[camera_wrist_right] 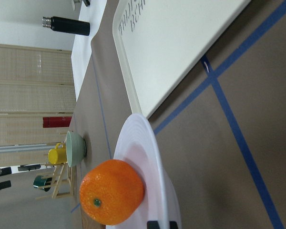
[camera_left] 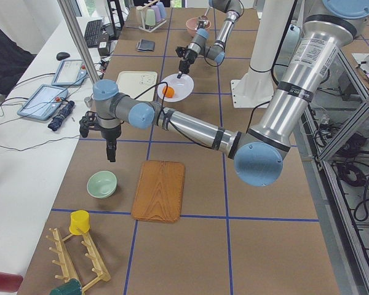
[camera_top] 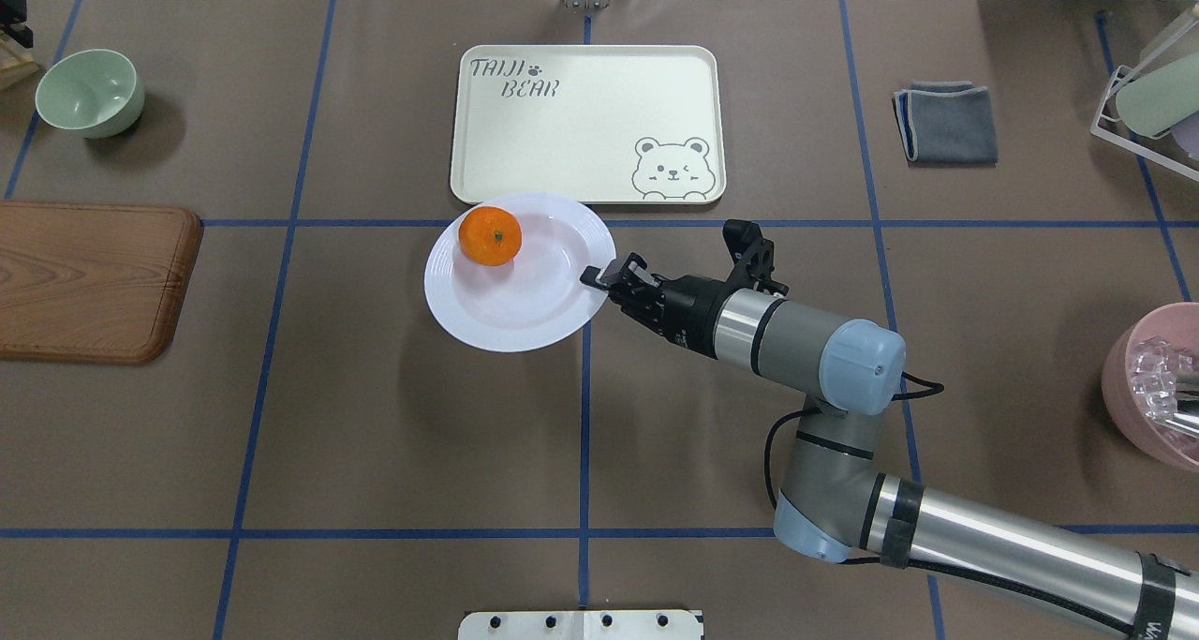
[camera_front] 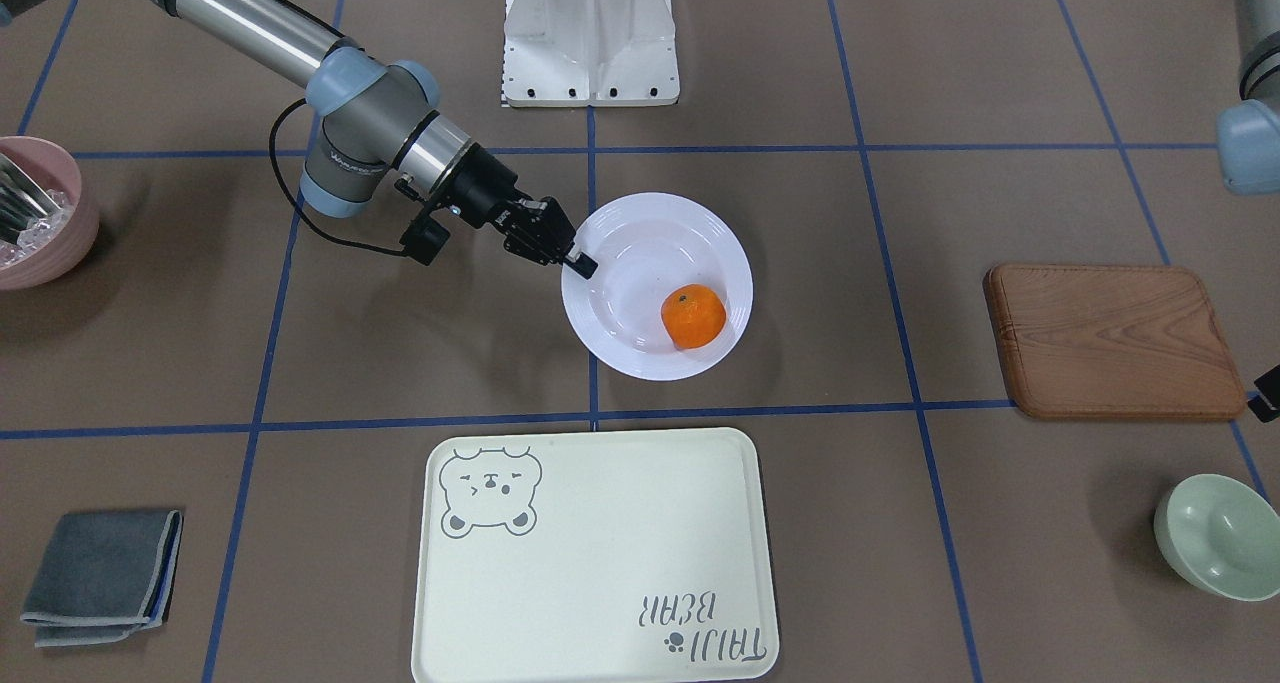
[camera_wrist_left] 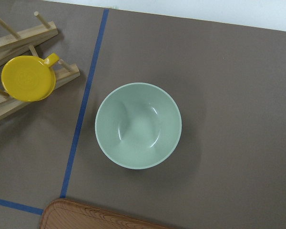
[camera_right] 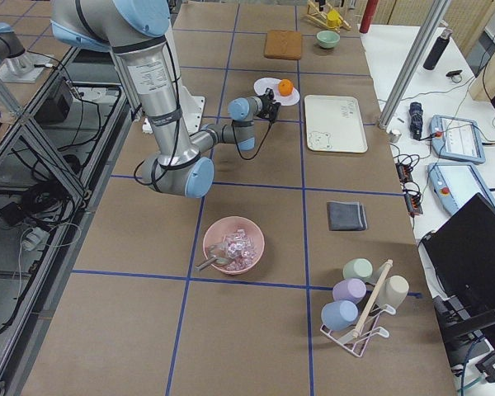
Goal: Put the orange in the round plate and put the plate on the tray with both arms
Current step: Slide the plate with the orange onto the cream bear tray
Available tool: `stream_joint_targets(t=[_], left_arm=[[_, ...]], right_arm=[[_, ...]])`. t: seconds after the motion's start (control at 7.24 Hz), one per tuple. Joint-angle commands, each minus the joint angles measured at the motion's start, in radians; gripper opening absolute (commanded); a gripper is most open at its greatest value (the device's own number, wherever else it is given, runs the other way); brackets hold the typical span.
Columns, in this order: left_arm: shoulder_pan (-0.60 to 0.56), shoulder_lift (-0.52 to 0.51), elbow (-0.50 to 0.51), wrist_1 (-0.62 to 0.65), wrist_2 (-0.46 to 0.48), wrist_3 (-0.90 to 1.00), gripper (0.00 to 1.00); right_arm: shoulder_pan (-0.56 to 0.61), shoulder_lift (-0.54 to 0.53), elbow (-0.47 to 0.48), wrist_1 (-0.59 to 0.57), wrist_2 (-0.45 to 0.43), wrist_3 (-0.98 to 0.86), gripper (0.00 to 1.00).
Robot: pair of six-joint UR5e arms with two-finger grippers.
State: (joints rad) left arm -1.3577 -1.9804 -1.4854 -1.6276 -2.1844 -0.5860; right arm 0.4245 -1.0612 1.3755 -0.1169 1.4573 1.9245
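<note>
The orange (camera_front: 693, 316) (camera_top: 490, 236) lies in the well of the white round plate (camera_front: 640, 253) (camera_top: 525, 307), toward its tray side. My right gripper (camera_front: 580, 263) (camera_top: 597, 275) is shut on the plate's rim on the side opposite the orange; the right wrist view shows the rim (camera_wrist_right: 152, 157) edge-on with the orange (camera_wrist_right: 112, 191) behind it. The cream tray (camera_front: 600, 553) (camera_top: 599, 106) lies just beyond the plate with nothing on it. My left gripper (camera_left: 111, 153) hangs over the table near the green bowl, and it is open.
A wooden board (camera_top: 84, 279) and a pale green bowl (camera_top: 89, 92) (camera_wrist_left: 138, 125) lie on the left side. A yellow cup (camera_wrist_left: 27, 78) hangs on a wooden rack. A grey cloth (camera_top: 946, 122) and a pink bowl (camera_top: 1152, 387) sit on the right.
</note>
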Motion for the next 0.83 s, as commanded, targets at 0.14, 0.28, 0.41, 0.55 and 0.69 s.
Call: stream_joint_targets(t=[0.14, 0.28, 0.41, 0.55, 0.69], left_arm=[[0.002, -0.001, 0.001, 0.000, 0.000, -0.002, 0.99], [0.005, -0.003, 0.005, 0.000, 0.000, -0.003, 0.99], [0.005, -0.005, 0.007, 0.000, 0.000, -0.003, 0.99], [0.006, -0.006, 0.007, 0.000, 0.000, -0.003, 0.99], [0.006, -0.008, 0.008, 0.000, 0.000, -0.003, 0.99]], right_arm=[[0.104, 0.100, -0.155, -0.018, -0.055, 0.074, 0.00], [0.143, 0.156, -0.192, -0.115, -0.049, 0.120, 0.00], [0.167, 0.215, -0.213, -0.235, -0.046, 0.131, 0.00], [0.180, 0.268, -0.293, -0.251, -0.045, 0.133, 0.00], [0.187, 0.294, -0.352, -0.253, -0.045, 0.134, 0.00]])
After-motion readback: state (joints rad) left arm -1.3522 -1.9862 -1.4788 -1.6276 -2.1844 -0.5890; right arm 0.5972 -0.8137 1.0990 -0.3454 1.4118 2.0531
